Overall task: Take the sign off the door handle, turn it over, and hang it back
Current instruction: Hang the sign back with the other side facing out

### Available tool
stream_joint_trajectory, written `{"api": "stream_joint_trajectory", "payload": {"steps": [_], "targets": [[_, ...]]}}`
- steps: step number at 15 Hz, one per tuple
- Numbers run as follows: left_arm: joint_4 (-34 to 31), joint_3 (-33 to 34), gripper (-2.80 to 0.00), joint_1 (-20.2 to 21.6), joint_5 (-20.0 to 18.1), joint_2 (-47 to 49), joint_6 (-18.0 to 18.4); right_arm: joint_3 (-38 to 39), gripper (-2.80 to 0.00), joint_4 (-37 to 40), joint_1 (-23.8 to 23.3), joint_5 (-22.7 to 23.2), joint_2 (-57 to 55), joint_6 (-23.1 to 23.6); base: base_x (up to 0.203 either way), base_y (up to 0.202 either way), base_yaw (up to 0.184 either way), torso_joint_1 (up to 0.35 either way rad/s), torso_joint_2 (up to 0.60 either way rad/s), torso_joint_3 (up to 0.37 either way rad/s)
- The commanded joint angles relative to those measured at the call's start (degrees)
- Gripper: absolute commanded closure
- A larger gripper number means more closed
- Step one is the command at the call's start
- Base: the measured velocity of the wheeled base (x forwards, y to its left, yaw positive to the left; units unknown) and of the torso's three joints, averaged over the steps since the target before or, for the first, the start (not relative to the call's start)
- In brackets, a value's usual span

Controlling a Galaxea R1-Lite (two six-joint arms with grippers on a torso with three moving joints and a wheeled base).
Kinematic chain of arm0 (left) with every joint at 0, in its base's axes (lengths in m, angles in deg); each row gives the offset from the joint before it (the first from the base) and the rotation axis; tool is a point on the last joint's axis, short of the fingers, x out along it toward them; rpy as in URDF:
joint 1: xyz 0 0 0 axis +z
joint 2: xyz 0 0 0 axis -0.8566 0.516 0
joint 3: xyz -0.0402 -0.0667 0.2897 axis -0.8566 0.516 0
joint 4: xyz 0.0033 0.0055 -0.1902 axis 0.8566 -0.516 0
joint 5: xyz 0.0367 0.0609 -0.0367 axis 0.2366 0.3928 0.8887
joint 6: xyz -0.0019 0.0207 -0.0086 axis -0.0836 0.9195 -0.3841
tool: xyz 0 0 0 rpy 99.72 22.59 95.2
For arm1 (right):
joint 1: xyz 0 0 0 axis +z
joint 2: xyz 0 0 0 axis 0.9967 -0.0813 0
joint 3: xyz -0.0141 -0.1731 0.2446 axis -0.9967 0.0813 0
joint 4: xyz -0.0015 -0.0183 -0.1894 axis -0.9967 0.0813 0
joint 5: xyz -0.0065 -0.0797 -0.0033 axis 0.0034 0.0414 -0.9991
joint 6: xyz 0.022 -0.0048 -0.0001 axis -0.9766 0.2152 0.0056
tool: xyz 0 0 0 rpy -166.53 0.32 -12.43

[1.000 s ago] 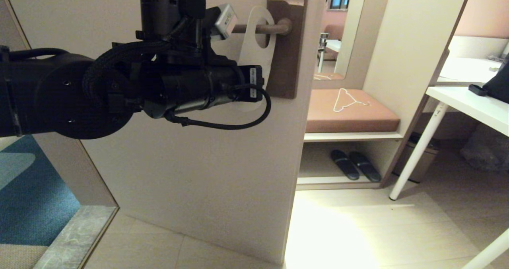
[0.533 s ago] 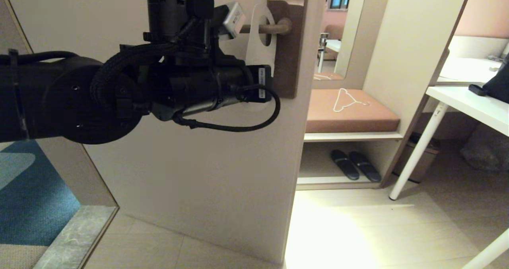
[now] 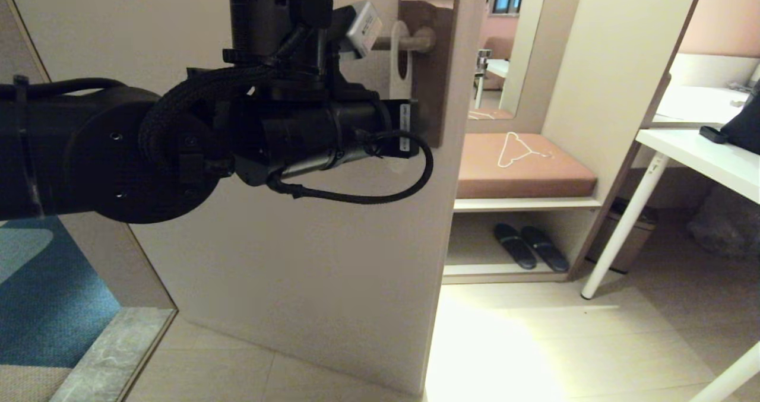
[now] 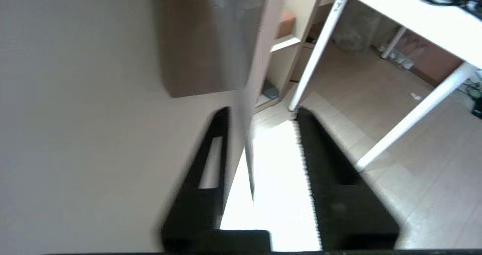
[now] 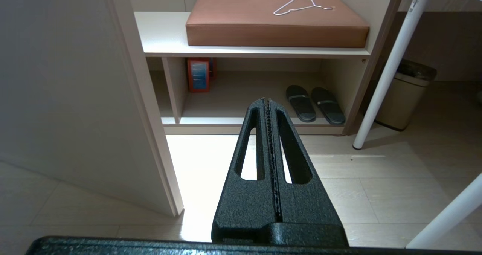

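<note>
Nearest, the left arm reaches across the door, its left gripper (image 4: 260,115) parted, black fingers (image 4: 324,161) either side of the sign's thin lower edge without pinching it. Just beyond, the white sign (image 3: 399,57) hangs edge-on from the bronze door handle (image 3: 415,40), its hole around the lever close to the backplate (image 3: 432,69). Elsewhere, the right gripper (image 5: 267,102) hangs low with fingers pressed together, pointing toward slippers (image 5: 314,103) under a bench.
</note>
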Motion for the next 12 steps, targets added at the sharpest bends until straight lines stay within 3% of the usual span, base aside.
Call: {"api": "stream_joint_trajectory", "payload": {"steps": [1, 9, 12], "targets": [[0.6, 0.0, -2.80, -0.3, 0.0, 0.1, -0.1, 0.0, 0.00, 0.0, 0.0, 0.0, 0.0, 0.1, 0.000, 0.000, 0.000, 0.000, 0.00, 0.000], [0.6, 0.6, -2.80, -1.4, 0.1, -3.3, -0.3, 0.0, 0.00, 0.0, 0.0, 0.0, 0.0, 0.0, 0.000, 0.000, 0.000, 0.000, 0.00, 0.000], [0.3, 3.9, -2.80, -1.5, 0.0, -7.2, -0.1, 0.0, 0.00, 0.0, 0.0, 0.0, 0.0, 0.0, 0.000, 0.000, 0.000, 0.000, 0.00, 0.000]]}}
